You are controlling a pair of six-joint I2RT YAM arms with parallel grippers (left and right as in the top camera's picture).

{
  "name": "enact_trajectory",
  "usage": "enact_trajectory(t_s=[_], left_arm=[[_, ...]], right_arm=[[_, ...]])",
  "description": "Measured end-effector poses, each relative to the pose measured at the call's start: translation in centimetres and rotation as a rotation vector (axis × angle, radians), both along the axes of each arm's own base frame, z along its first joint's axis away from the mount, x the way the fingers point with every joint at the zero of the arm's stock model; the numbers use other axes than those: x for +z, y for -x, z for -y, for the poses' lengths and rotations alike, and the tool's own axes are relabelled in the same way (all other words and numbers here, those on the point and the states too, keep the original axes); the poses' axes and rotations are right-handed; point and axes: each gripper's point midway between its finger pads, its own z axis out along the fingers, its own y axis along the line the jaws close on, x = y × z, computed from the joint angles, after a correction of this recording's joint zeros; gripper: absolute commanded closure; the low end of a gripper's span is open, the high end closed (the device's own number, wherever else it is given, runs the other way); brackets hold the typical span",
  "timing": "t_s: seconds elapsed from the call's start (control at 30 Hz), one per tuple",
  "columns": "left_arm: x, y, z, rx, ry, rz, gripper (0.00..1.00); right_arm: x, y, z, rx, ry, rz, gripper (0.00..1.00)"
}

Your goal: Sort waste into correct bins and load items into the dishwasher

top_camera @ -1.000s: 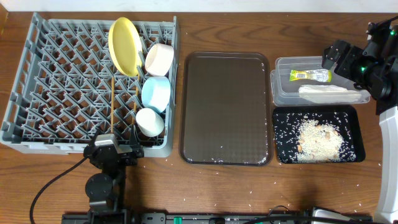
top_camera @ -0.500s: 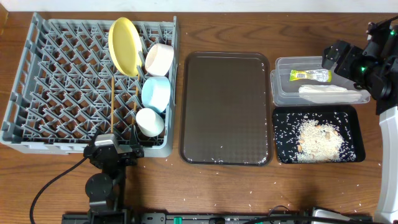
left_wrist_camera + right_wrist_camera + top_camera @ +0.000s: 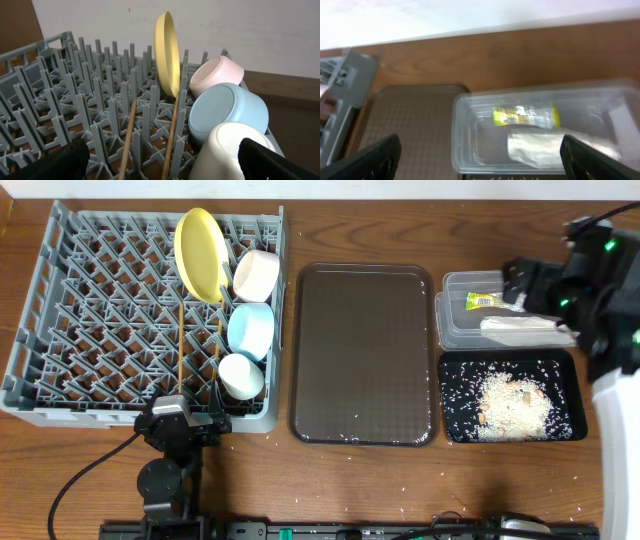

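The grey dish rack (image 3: 90, 330) holds the yellow plate (image 3: 199, 252) upright, the white bowl (image 3: 256, 274), the light blue bowl (image 3: 251, 330), the white cup (image 3: 241, 375) and two chopsticks (image 3: 180, 350). They also show in the left wrist view: plate (image 3: 167, 52), blue bowl (image 3: 227, 112), cup (image 3: 227, 155), chopsticks (image 3: 172, 135). The clear tub (image 3: 460, 330) holds the green-and-yellow wrapper (image 3: 487, 301) and white napkin (image 3: 520, 326), also seen in the right wrist view (image 3: 525, 116) (image 3: 545, 147). The black tray (image 3: 565, 365) holds rice and scraps (image 3: 510, 405). My left gripper (image 3: 185, 425) is open at the rack's front edge. My right gripper (image 3: 535, 285) is open above the tub.
The dark brown serving tray (image 3: 365, 355) lies between rack and bins, bare but for a few rice grains. Loose rice grains are scattered on the wooden table in front of it. The right arm's white link shows at the right edge.
My right gripper has shifted a little left and nearer over the clear tub. The left arm and all objects are unchanged.
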Motion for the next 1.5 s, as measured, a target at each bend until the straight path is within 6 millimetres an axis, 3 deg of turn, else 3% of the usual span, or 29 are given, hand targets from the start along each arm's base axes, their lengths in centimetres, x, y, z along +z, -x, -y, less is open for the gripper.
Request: enact_trajectory(t_s=[0.13,0.27,0.37,0.5,0.63,1.03,1.5], left_arm=[[0.0,0.0,0.0,0.001,0.000,-0.001,0.05],[0.0,0.0,0.0,0.001,0.000,0.000,0.05],[0.0,0.0,0.0,0.001,-0.002,-0.001,0.05],[0.0,0.0,0.0,0.000,-0.007,-0.001,0.05],[0.0,0.0,0.0,0.000,-0.012,-0.001,0.05],[0.0,0.0,0.0,0.000,-0.014,-0.001,0.05],[0.0,0.0,0.0,0.000,-0.014,-0.001,0.05]], right_arm=[[1.1,2.1,-2.8,0.098,0.071,0.167,0.01],[0.9,5.1,-3.6,0.123,0.112,0.342,0.01],[-0.9,7.2,-4.0,0.133,0.122,0.407,0.01],[-5.3,10.3,-4.0,0.119,0.133,0.451,0.01],[-7.6,12.2,-3.6,0.079,0.135,0.507,0.01],[-12.1,13.8,-3.0,0.031,0.135,0.591,0.01],[-13.0,14.4,-2.9,0.030,0.139,0.564,0.01]])
